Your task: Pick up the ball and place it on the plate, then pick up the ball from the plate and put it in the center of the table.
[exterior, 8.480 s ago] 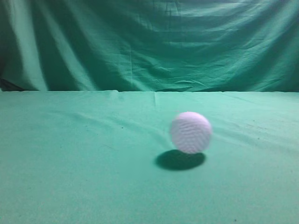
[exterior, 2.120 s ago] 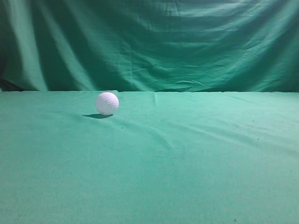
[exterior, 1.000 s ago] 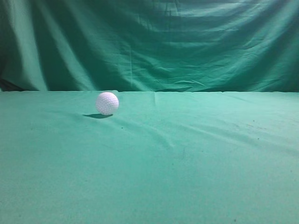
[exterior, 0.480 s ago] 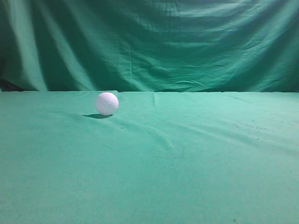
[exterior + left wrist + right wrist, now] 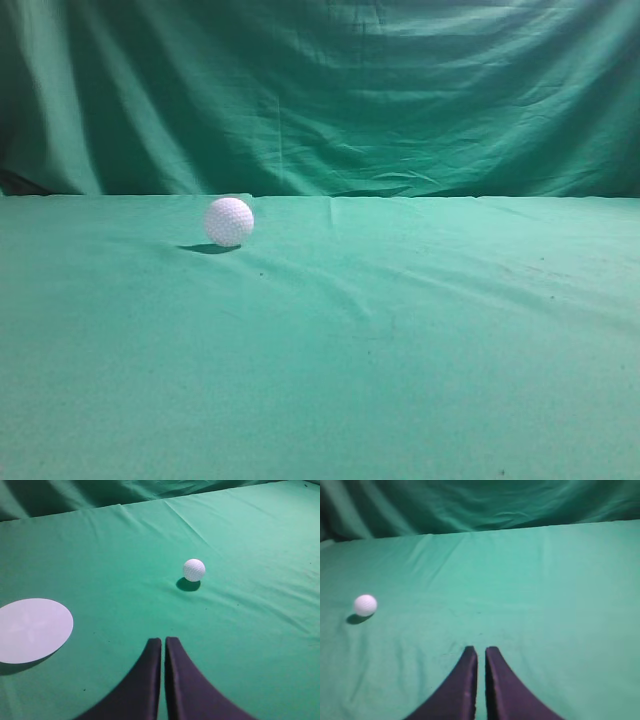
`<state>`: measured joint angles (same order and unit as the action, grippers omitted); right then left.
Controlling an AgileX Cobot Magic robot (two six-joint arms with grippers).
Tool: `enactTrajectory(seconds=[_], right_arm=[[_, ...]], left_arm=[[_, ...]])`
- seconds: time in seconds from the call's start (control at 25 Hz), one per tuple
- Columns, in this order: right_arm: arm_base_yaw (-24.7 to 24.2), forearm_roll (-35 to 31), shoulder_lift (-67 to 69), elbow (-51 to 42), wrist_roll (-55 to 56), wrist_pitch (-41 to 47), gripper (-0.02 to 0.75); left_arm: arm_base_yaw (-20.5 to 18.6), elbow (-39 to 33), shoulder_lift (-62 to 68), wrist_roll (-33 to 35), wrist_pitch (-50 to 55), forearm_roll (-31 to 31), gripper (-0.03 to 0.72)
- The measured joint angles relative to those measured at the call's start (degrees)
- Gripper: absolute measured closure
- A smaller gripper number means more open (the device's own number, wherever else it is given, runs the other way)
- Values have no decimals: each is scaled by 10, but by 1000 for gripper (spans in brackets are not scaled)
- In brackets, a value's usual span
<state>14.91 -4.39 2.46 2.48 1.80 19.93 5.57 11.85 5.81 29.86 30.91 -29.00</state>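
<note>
The white dimpled golf ball (image 5: 229, 221) rests on the green cloth table (image 5: 400, 340), far back and left of middle in the exterior view. It also shows in the left wrist view (image 5: 194, 569) and the right wrist view (image 5: 365, 605). A flat white round plate (image 5: 31, 629) lies at the left of the left wrist view, apart from the ball. My left gripper (image 5: 163, 640) is shut and empty, well short of the ball. My right gripper (image 5: 481, 649) is shut and empty, far right of the ball. Neither gripper shows in the exterior view.
A draped green cloth backdrop (image 5: 330, 90) hangs behind the table's far edge. The cloth on the table has shallow wrinkles (image 5: 350, 290) near the middle.
Long before, the ball was near the middle front, blurred; it now sits still at the back left. Nothing has moved in the last second.
</note>
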Motion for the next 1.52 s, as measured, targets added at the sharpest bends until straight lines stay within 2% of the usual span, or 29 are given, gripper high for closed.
enactTrajectory(seconds=[0.24,0.48,0.64,1.52], right_arm=[[-65,1,-30,-40,0,-19,692],[-99,23,-30,-41,0,3,692],[-98,24,-30,-41,-1,25,692],[-98,24,-30,-41,-1,26,692]], left_arm=[[0,0,0,0,0,0,688],[0,0,0,0,0,0,688],[0,0,0,0,0,0,688],[0,0,0,0,0,0,688]])
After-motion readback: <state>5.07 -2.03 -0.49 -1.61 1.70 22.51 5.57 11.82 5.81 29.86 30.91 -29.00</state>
